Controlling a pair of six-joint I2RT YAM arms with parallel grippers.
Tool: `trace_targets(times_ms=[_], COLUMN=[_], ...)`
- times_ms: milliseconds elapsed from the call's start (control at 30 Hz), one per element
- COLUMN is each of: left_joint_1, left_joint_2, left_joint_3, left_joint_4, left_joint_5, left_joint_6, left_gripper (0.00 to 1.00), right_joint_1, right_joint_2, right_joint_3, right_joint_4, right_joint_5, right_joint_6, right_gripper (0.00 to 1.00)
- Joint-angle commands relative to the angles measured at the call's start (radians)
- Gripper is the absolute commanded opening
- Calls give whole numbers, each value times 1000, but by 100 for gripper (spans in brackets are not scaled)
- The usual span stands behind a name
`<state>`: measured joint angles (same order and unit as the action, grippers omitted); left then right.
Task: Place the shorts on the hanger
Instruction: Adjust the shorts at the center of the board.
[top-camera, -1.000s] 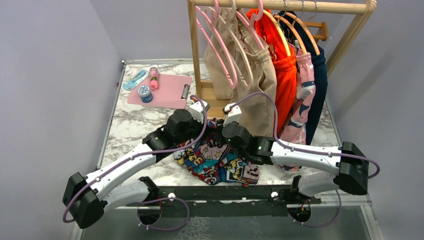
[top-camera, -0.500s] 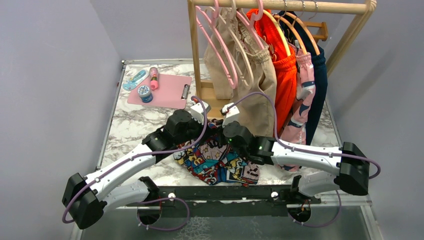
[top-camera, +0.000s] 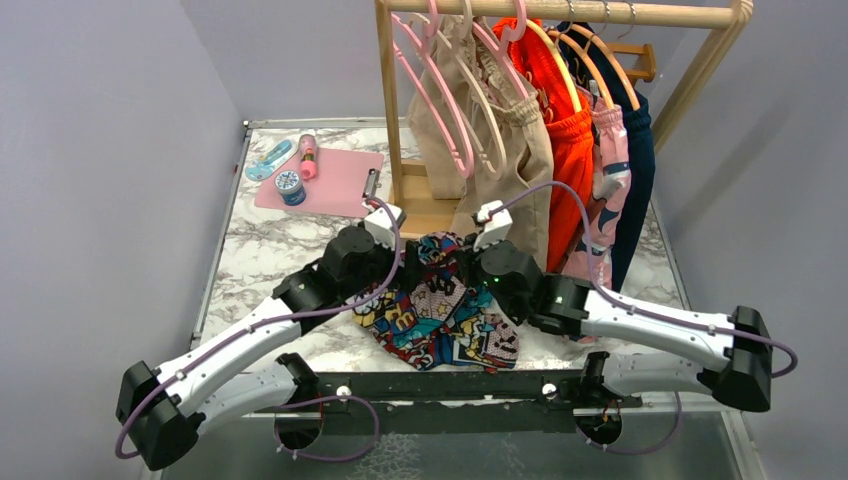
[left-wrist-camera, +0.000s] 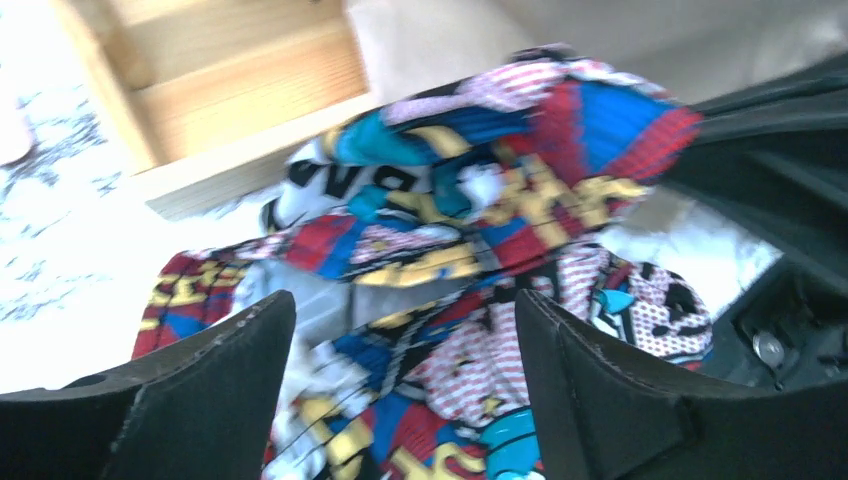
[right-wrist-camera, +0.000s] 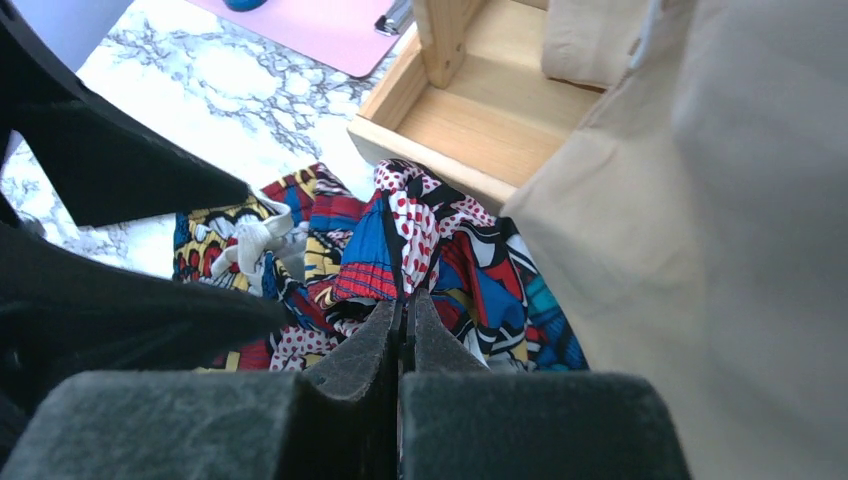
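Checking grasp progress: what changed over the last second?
The right end effector, shut on the shorts, pulled right. The left end effector, open, shifted slightly left, exposing more fabric between them. The clipboard and hanging garments stayed put.

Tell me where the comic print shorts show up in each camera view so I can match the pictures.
Top external: the shorts lie at centre, between the two wrists.
Left wrist: the shorts fill the middle, beyond the open left gripper.
Right wrist: the shorts sit lower centre, pinched in the shut right gripper.
Shared landmark: the wooden rack base, just behind the shorts.
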<state>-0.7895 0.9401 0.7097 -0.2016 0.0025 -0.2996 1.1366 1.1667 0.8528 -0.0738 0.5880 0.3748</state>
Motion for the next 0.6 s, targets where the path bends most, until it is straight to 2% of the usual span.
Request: trace_targets(times_ms=[0,67,267,433,567], left_joint_1=[-4,-4,-2,-2,0], left_joint_2=[-82,-128,-243,-195,-155], left_joint_3=[-33,-58,-104,-90,-79], left_joint_4=[-94,-123,-241,-352,-368], left_joint_5=[-234,-288,-370,-390,-422], left_joint_6=[-64,-118,-319,-465,-527], left_gripper=[90,98,99,99,99], right_joint_1=[-5,-5,-5,-5,-5], right_joint_2=[-112,-160,-272,-300,-311], right_joint_3=[-43,-63,-114,-125,-131], right_joint_4=[-138,-179,-239,-253,-256], right_joint_5=[62,68,67,59,49], right_joint_6=[33,41,30,23,20], right_gripper=[1,1,1,1,1])
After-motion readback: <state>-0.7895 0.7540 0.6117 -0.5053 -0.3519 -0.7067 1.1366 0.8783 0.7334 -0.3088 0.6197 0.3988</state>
